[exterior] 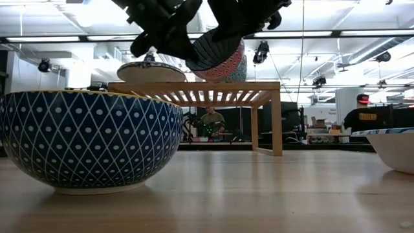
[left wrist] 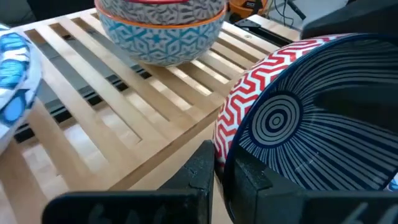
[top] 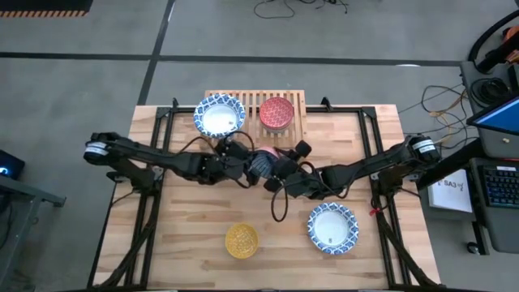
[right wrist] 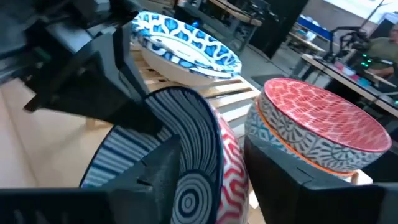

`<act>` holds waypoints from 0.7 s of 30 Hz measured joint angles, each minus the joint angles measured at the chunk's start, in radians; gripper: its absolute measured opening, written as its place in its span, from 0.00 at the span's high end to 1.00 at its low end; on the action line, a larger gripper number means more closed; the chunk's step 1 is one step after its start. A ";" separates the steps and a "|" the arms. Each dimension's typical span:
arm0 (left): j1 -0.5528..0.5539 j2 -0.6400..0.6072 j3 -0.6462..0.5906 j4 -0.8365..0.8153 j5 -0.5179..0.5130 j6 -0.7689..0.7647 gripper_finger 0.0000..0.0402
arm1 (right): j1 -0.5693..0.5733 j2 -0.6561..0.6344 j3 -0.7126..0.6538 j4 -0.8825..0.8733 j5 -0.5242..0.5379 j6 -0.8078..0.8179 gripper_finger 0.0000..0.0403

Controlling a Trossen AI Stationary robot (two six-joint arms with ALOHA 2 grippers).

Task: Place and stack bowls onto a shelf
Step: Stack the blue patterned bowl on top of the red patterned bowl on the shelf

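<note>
A small bowl, red zigzag outside and dark blue stripes inside, hangs tipped on edge in front of the shelf. My left gripper is shut on its rim. My right gripper is open, one finger inside the bowl and one outside. Whether they touch it, I cannot tell. On the shelf's slats rest a white bowl with a blue rim and a red-lined small bowl stacked in another. A yellow-lined bowl and a second white bowl rest on the table. My left gripper pinches the bowl's rim between its two fingers, one on the red zigzag outside and one on the striped inside. The fingers come from the table's left, slanting slightly down. The bowl is lifted clear and stands tipped on edge above the table.
The shelf's middle slats between the white bowl and the red stack are bare. In the low view, the yellow-lined bowl's blue outside fills the near left. Both arms cross the table's middle, with cables trailing. People sit in the room beyond.
</note>
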 joint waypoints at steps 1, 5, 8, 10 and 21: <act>-0.001 0.010 0.010 -0.003 -0.001 0.006 0.97 | 0.000 0.000 0.000 -0.003 0.009 0.003 0.62; -0.003 0.032 0.033 -0.026 0.001 0.012 0.97 | 0.000 0.000 0.000 -0.018 0.020 0.018 0.76; -0.004 0.032 0.036 -0.032 0.003 0.020 0.96 | -0.001 0.000 0.000 -0.033 0.021 0.031 0.87; -0.005 0.030 0.036 -0.035 0.002 0.025 0.94 | -0.002 0.000 -0.001 -0.048 0.024 0.009 0.92; -0.036 0.014 0.040 -0.025 0.021 0.158 0.70 | -0.001 -0.038 -0.004 -0.073 -0.074 0.061 0.96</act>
